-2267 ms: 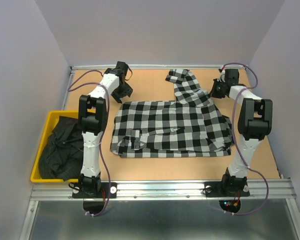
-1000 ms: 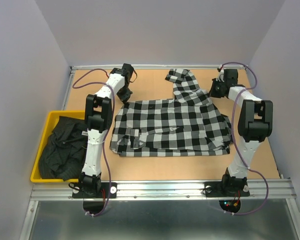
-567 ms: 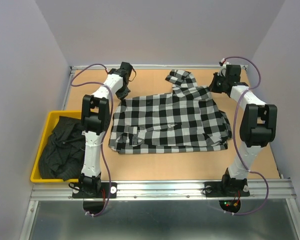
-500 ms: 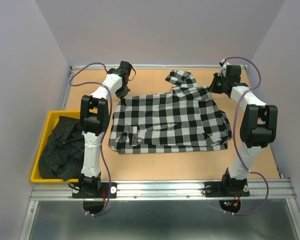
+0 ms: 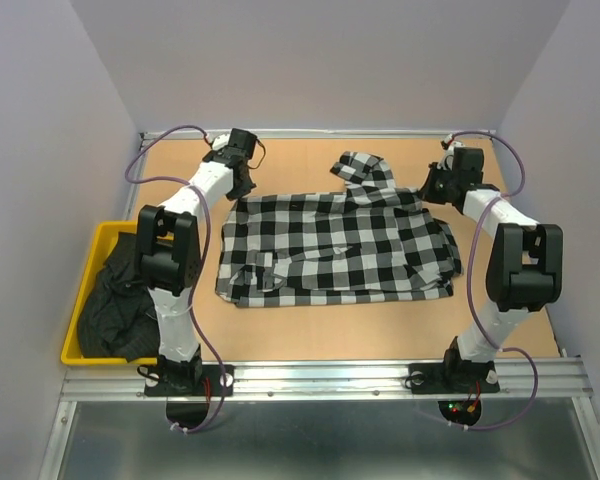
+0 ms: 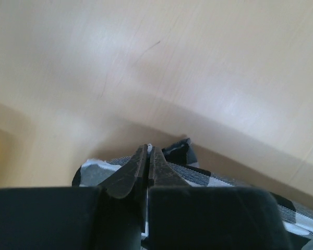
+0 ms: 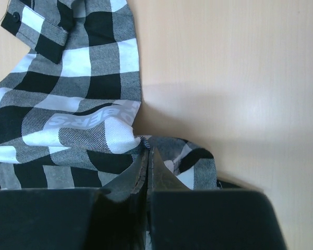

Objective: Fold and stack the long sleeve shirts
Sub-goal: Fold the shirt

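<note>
On the check shirt, "BERS" lettering shows; left gripper and right gripper pinch its far edge.

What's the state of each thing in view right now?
check shirt: spread flat, far edge pinched at both ends.
black shirt: crumpled in yellow bin.
yellow bin: holds black shirt.
left pincer: shut on check shirt.
right pincer: shut on check shirt.

Overhead: fixed high behind the near edge, looking down over the whole table. Wrists: low and very close, angled down at the table. Shared with overhead: the far corners of the check shirt.
</note>
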Controlling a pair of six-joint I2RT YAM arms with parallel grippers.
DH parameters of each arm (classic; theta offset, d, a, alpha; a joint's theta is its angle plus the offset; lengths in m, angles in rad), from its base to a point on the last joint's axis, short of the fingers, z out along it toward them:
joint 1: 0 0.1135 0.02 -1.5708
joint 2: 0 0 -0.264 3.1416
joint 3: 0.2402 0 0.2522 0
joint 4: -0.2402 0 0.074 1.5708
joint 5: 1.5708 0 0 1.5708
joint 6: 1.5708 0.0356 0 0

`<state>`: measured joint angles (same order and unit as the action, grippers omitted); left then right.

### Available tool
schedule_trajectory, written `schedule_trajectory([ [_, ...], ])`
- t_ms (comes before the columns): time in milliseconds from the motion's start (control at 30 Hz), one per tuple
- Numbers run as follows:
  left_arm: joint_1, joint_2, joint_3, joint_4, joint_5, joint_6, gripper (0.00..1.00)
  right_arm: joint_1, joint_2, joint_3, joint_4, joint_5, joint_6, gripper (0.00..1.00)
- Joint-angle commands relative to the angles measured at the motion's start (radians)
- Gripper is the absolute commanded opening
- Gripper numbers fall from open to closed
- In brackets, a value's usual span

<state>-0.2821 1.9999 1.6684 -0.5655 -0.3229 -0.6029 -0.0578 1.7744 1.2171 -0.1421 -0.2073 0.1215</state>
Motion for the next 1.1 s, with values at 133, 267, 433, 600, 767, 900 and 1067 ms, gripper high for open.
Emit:
schedule_trajectory([
  [133,-0.035,-0.147,-0.211,0.088,-0.08,0.051,0.05,-0.008,-0.11,-0.126,0.122,0.086,0.05,0.01],
  [267,-0.04,-0.213,-0.309,0.119,-0.096,0.014,0.09,-0.008,-0.156,-0.2,0.177,0.127,0.111,0.03],
  [433,-0.052,-0.268,-0.42,0.153,-0.104,-0.009,0.15,-0.008,-0.199,-0.312,0.245,0.158,0.187,0.08],
  [600,-0.066,-0.294,-0.504,0.164,-0.076,-0.024,0.3,-0.008,-0.21,-0.383,0.274,0.129,0.25,0.13],
  [767,-0.075,-0.358,-0.558,0.167,-0.065,-0.031,0.48,-0.008,-0.277,-0.429,0.276,0.132,0.273,0.32],
  [900,-0.077,-0.437,-0.562,0.164,-0.059,-0.003,0.6,-0.008,-0.332,-0.413,0.269,0.082,0.268,0.55],
  [1067,-0.078,-0.506,-0.527,0.203,0.002,0.041,0.83,-0.007,-0.308,-0.314,0.208,-0.012,0.241,0.68],
])
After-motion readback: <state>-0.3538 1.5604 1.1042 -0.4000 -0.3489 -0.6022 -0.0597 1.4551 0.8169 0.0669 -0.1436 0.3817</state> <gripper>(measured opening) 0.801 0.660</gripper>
